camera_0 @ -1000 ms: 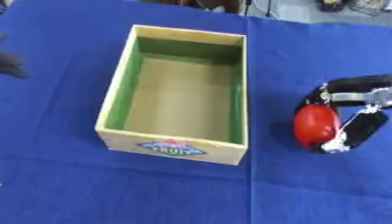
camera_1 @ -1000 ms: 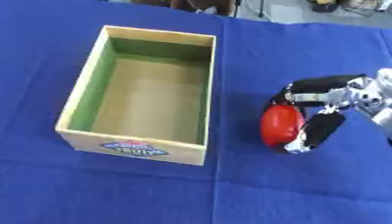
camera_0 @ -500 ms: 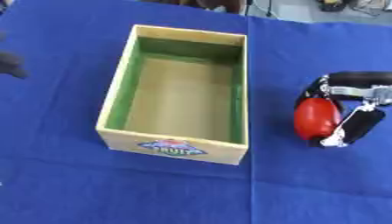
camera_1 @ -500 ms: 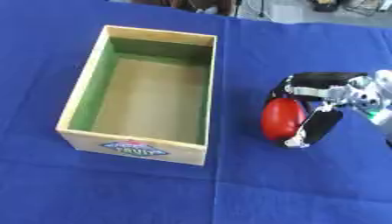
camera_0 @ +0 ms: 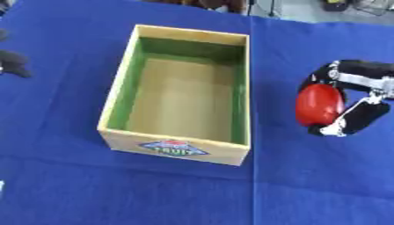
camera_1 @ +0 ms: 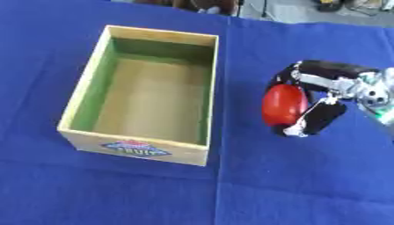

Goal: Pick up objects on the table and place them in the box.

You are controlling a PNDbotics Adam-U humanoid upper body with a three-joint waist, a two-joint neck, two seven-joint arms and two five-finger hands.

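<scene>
The right hand (camera_1: 327,99) comes in from the right edge, black fingers above and thumb below curled round a red rounded object (camera_1: 283,104), grasping it. The object sits at the hand's inner side, toward the box, and I cannot tell whether it rests on the blue tablecloth (camera_1: 269,184) or is just lifted off it. To the left of that hand, a stretch of cloth apart, stands the wooden box (camera_0: 178,146), open-topped, with green inner walls and a plain bottom that holds nothing; a coloured label marks its near wall. The box's far rim lies farther back than the hand. Much farther left, at the left edge of the left eye view, the left hand (camera_0: 12,63) shows only as a dark shape, and I cannot tell how its fingers are set.
</scene>
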